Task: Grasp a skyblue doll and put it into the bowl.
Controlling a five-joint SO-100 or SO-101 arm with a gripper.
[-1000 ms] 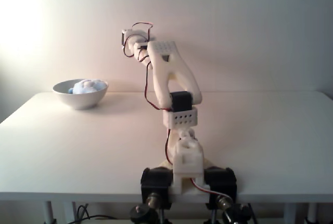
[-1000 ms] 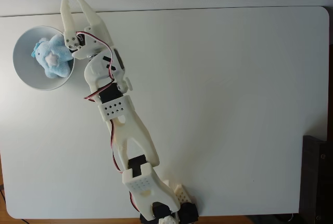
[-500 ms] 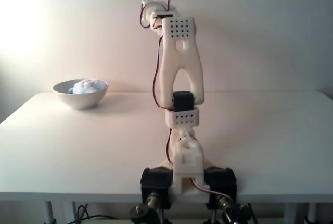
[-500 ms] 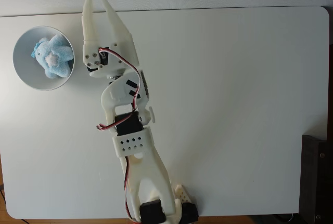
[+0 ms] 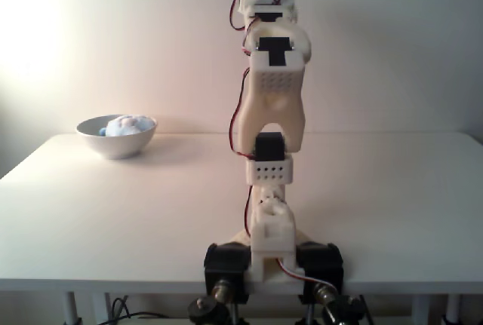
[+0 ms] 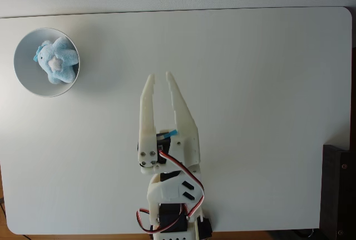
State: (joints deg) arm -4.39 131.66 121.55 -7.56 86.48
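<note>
white table (image 6: pixel 267 112) against a pale wall, seen from the front and from above; the bowl serves as landmark throughout. the bowl (image 6: pixel 26 76) sits near the table's far left corner in the top-down fixed view, and the skyblue doll (image 6: pixel 55 62) lies inside it, wholly within the rim; in the front fixed view the doll (image 5: pixel 127 124) shows just above the rim of the bowl (image 5: pixel 117 144).

change over the last second: the arm, which reached out beside the bowl with its fingers just past the rim, has folded back toward its base. the gripper (image 6: pixel 158 77) now hangs well apart from the bowl, to its right and nearer the base in the top-down view, fingers pointing toward the table's far edge. in the front view the arm (image 5: pixel 270 106) stands nearly upright above its base, raised higher than before. the bowl and doll have not moved.

gripper state: the two fingers are spread a little way apart, with bare table visible between them; nothing is held.

reading: the placement appears complete, since the doll rests in the bowl and the empty gripper has withdrawn. what remains is, at most, the arm settling into its rest pose.
</note>
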